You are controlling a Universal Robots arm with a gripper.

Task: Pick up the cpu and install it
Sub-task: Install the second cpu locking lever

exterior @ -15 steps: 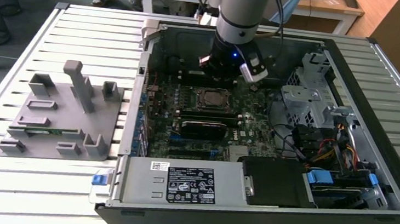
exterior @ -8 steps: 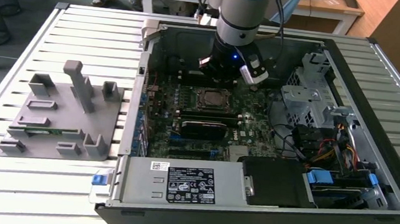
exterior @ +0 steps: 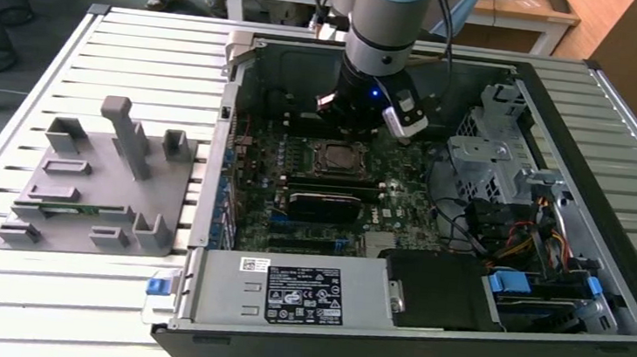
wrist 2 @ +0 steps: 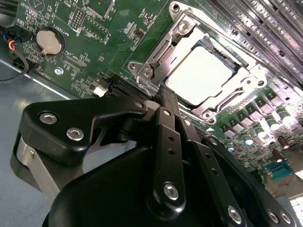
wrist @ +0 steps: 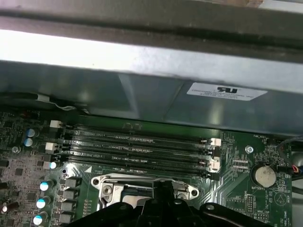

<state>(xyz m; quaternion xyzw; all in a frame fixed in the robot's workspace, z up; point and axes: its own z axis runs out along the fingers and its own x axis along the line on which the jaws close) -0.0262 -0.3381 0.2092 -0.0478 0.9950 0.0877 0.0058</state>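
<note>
A big white slatted worktop [exterior: 131, 55] holds an open computer case [exterior: 589, 283], and the case takes up most of the exterior view's right. Inside the case lies a green motherboard [exterior: 318, 178] with many small parts on it. On the worktop, at about 9 o'clock from the case, sits a grey plastic holder [exterior: 96, 188] with upright posts and shallow pockets. The robot arm [exterior: 386, 18] comes down from 12 o'clock into the case. Its black gripper [wrist 2: 163, 97] hangs just above the board, at the edge of the socket [wrist 2: 151, 66]. In the second wrist view the black fingers [wrist 2: 166, 106] look pressed close together with nothing between them, so the gripper is clenched and empty. The socket has a shiny metal frame with screws at its corners. The cpu [wrist 2: 199, 71] lies flat inside that frame, and its silvery top shines bright in the light. In the first wrist view, long black memory slots [wrist: 137, 151] run side by side just past the socket, near the grey wall of the case. A round silver coin battery [wrist 2: 49, 41] sits on the board, well apart from the socket.
</note>
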